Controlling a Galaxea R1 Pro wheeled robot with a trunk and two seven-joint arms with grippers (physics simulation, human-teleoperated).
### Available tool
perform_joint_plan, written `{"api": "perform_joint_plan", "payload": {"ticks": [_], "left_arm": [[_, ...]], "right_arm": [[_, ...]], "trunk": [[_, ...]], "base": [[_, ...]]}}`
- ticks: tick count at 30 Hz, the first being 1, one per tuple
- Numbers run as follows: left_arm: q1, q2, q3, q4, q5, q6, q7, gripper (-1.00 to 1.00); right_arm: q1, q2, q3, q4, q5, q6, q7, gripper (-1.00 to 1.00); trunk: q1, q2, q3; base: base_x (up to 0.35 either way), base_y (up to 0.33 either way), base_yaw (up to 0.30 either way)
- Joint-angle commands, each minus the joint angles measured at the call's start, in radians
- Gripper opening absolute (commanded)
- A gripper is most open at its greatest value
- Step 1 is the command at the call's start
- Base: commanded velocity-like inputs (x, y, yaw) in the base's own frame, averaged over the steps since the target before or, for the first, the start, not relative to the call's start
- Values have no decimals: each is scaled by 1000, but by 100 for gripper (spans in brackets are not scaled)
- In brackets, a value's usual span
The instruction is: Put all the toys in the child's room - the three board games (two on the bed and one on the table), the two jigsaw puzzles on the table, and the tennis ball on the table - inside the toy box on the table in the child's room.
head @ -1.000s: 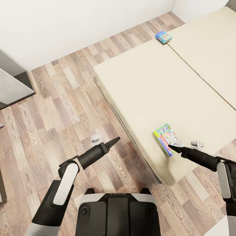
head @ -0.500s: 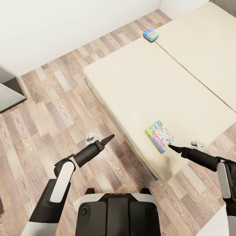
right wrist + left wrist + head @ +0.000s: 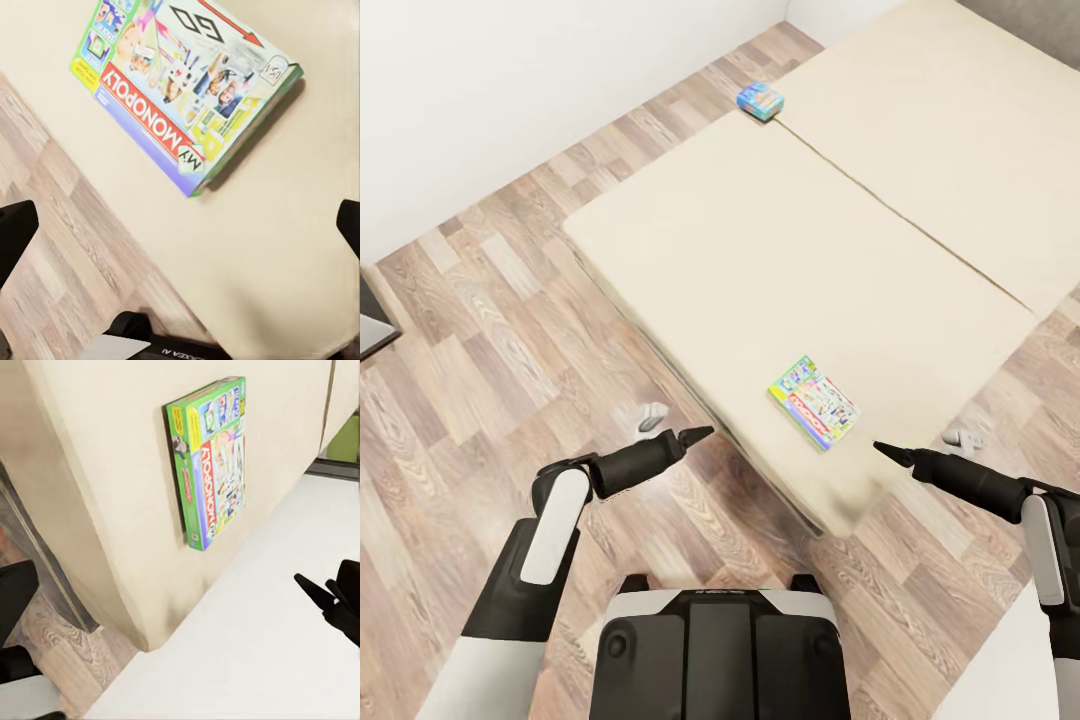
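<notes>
On the near part of the cream bed [image 3: 760, 250], close to its front edge, a Monopoly board game [image 3: 814, 401] lies flat with its green-edged lid facing up. A second board game [image 3: 760, 100], a small blue box, sits far off at the bed's back edge near the white wall [image 3: 510, 80], well apart from the first. The right gripper [image 3: 890, 455] hovers just beside the bed's near corner, close to the Monopoly box without touching it; in the right wrist view its dark fingertips [image 3: 15, 229] stand at opposite borders of the picture, so the claw is spread wide and holds nothing. The left gripper [image 3: 695, 435] hangs over the wooden floor [image 3: 480, 330] beside the bed; its tips look drawn to a narrow point in the head view, yet I cannot tell for sure how far the claw is parted
</notes>
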Motion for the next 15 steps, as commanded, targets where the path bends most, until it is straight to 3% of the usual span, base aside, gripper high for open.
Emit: {"api": "perform_joint_plan", "payload": {"ticks": [1, 6, 15], "left_arm": [[-1, 0, 1, 0, -7, 4, -7, 100], [-36, -1, 3, 16, -7, 39, 55, 100], [-64, -1, 4, 57, -6, 56, 87, 100]], "right_arm": [[-1, 0, -1, 0, 0, 5, 3, 100], [-1, 0, -1, 0, 0, 5, 3, 100], [-1, 0, -1, 0, 0, 5, 3, 100]], "trunk": [[0, -1, -1], [0, -1, -1], [0, -1, -1]], "base": [[0, 0, -262], [0, 0, -265], [0, 0, -265]]}}
